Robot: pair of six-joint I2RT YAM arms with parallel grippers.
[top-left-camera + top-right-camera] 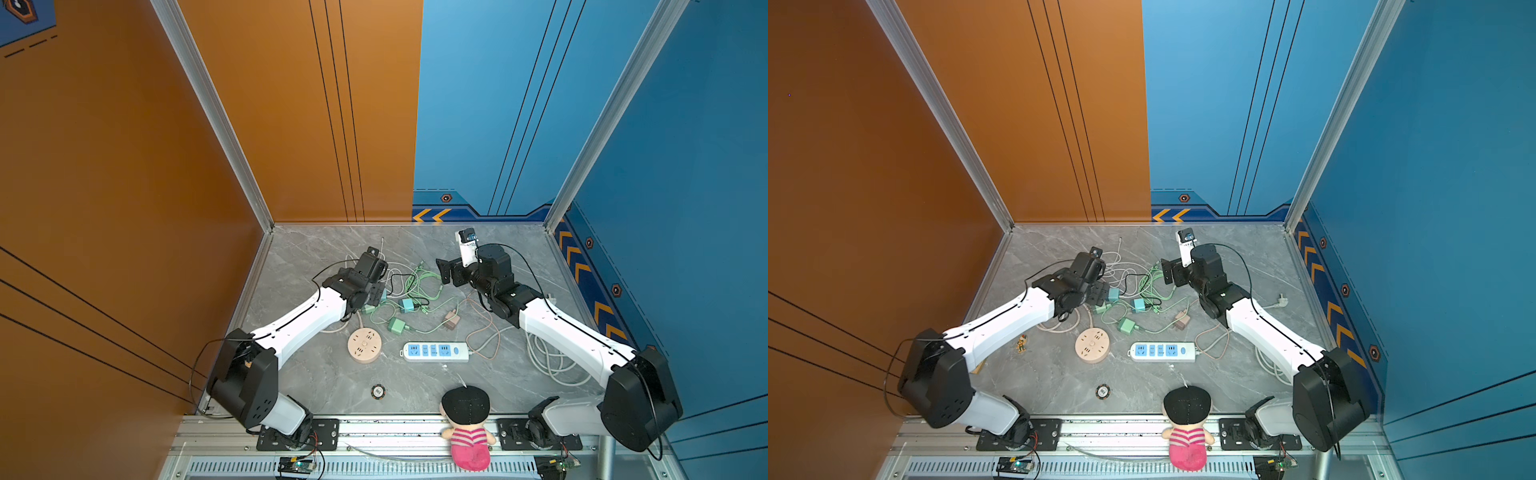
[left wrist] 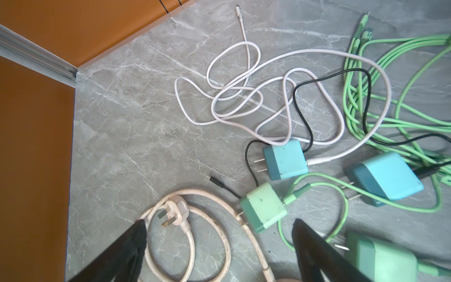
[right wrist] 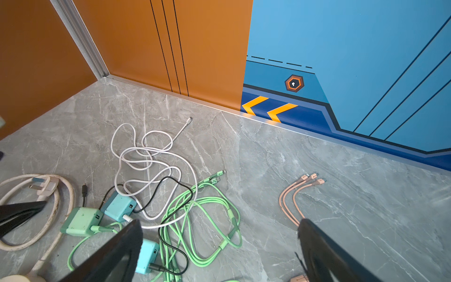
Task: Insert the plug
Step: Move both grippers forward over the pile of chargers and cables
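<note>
Read the table (image 1: 328, 386) in both top views as a clock face, with twelve at the back wall. The power strip (image 1: 434, 351) lies flat just off centre toward five o'clock, sockets up. The round socket (image 1: 364, 345) lies toward seven o'clock, near the strip but apart from it. The plugs mostly lie loose in a tangle of cables around eleven o'clock of centre, but a white one lies apart near three o'clock.

The left gripper (image 2: 218, 227) hangs over that tangle at about eleven o'clock. Its fingers stand wide apart with nothing between them. In the left wrist view a green charger (image 2: 263, 207) lies on the table just past the gap, its prongs bare. A white plug (image 2: 174, 212) with three pins sits close to one finger, inside its own loop of cord. A blue charger (image 2: 285, 160) lies a little farther off, joined to a white cable (image 2: 234, 97). The fingertips are well clear of the table.

The right gripper (image 3: 219, 223) is at about one o'clock, spread wide and empty. Its wrist view shows green cables (image 3: 207, 214) near one finger and a pink cable (image 3: 292, 195) near the other.

A doll (image 1: 467, 428) leans on the front rail near five o'clock.
</note>
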